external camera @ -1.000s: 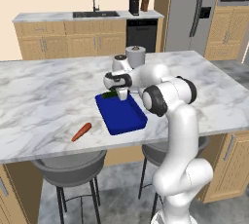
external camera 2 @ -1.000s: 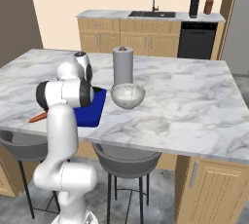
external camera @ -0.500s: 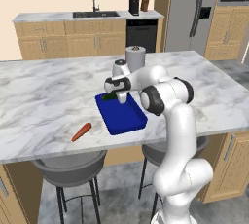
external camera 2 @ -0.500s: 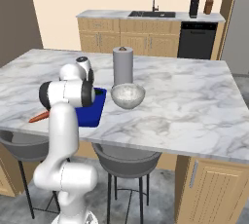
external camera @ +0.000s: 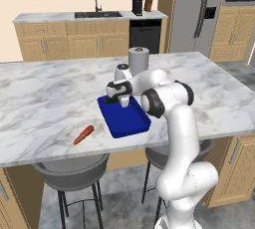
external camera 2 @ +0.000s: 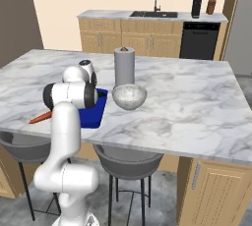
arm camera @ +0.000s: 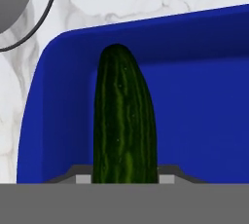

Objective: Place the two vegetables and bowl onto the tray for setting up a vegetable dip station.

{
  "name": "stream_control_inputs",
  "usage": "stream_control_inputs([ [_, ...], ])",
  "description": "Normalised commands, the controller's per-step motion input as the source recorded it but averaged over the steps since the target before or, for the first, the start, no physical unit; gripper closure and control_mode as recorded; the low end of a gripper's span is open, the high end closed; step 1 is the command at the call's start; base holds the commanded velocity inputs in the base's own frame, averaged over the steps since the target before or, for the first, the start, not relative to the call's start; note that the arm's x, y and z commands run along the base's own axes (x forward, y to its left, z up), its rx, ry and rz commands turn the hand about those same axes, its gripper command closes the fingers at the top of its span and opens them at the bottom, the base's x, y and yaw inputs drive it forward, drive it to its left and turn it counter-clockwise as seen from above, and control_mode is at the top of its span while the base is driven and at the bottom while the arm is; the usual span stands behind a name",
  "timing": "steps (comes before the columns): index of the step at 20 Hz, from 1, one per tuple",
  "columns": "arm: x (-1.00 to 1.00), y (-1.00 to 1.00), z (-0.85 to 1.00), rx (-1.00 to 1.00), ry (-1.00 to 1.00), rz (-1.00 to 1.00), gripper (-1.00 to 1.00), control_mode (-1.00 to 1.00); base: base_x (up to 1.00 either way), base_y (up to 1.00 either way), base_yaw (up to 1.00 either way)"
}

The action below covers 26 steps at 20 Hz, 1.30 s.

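Hand view: your gripper (arm camera: 125, 179) clasps the cucumber (arm camera: 124, 116) low over the blue tray's (arm camera: 194, 121) corner, ready for release inside the rim; carrot (external camera: 83, 134) and bowl (external camera 2: 129, 96) wait on the counter.

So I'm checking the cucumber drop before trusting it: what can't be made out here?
- Hand view: the cucumber runs off behind the bottom band, so its near end and any contact with the tray are hidden.
- Right base view: the arm covers the gripper and most of the tray.
- Left base view: the gripper is too small to judge.
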Motion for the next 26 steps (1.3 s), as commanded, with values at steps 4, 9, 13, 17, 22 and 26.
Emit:
stream_control_inputs([
  [4,0.22,0.0,-0.12,0.0,0.0,0.0,1.0,-1.0,0.0,0.0,0.0],
  [9,0.09,0.0,-0.04,0.0,0.0,0.0,-1.0,-1.0,0.0,0.0,0.0],
  [13,0.0,0.0,0.0,0.0,0.0,0.0,-1.0,-1.0,0.0,0.0,0.0],
  [17,0.0,0.0,0.0,0.0,0.0,0.0,-1.0,-1.0,0.0,0.0,0.0],
  [22,0.0,0.0,0.02,0.0,0.0,0.0,-1.0,-1.0,0.0,0.0,0.0],
  [26,-0.03,0.0,0.39,0.0,-0.04,0.0,-1.0,-1.0,0.0,0.0,0.0],
])
